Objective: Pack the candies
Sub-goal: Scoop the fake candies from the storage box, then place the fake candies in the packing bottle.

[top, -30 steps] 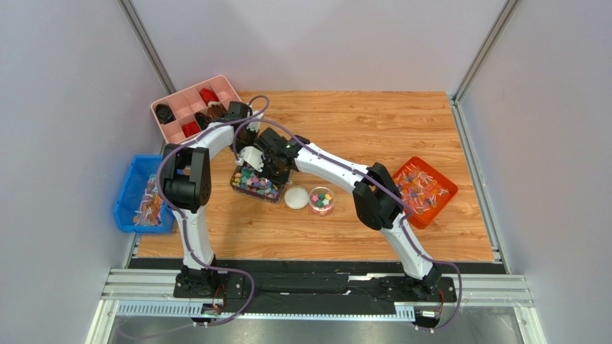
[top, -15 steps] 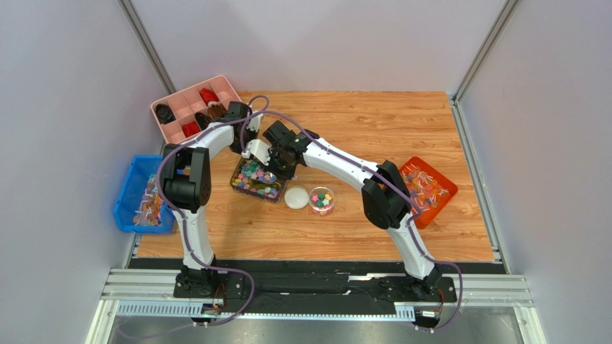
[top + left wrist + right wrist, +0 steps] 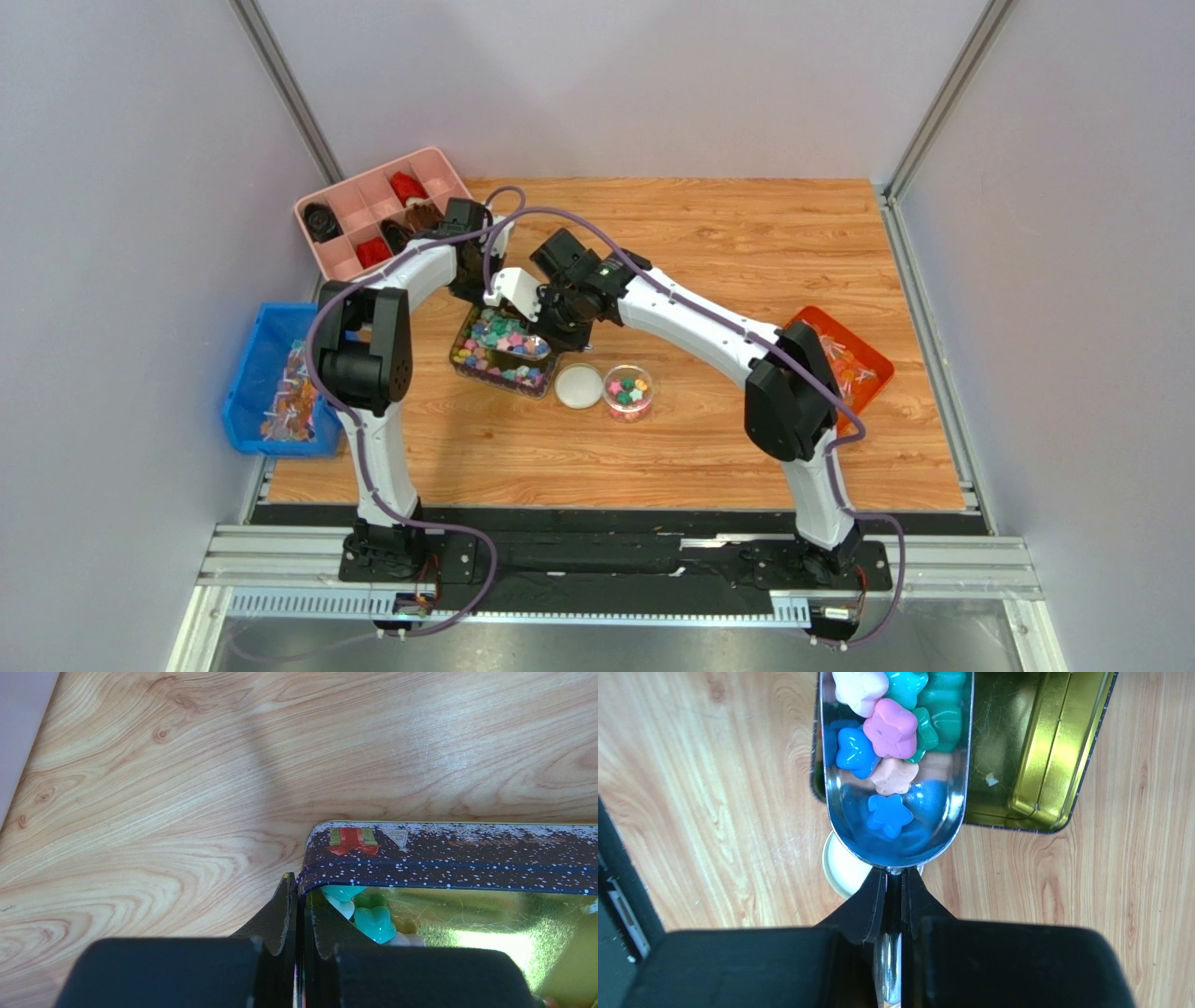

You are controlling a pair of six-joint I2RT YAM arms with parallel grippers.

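Note:
A dark speckled tin (image 3: 457,361) with a gold inside (image 3: 1046,749) holds a heap of pastel candies (image 3: 502,347). My left gripper (image 3: 474,283) is shut on the tin's side wall (image 3: 456,861) at a corner, one finger inside and one outside (image 3: 298,885); teal candies (image 3: 372,922) lie beside it. My right gripper (image 3: 553,305) is shut on the handle of a metal scoop (image 3: 896,777) loaded with pink, blue and teal candies (image 3: 889,728), held over the tin's near-right edge. A small clear jar (image 3: 627,392) with some candies stands to the right.
The jar's white lid (image 3: 577,385) lies between tin and jar, under the scoop (image 3: 840,868). A pink compartment tray (image 3: 337,241) stands at the back left, a blue bin (image 3: 247,381) at the left edge, an orange tray (image 3: 859,367) at the right.
My right gripper has lifted the scoop out of the candy heap and drawn it back and right; its elbow swung right over the orange tray. The left gripper has stayed on the tin.

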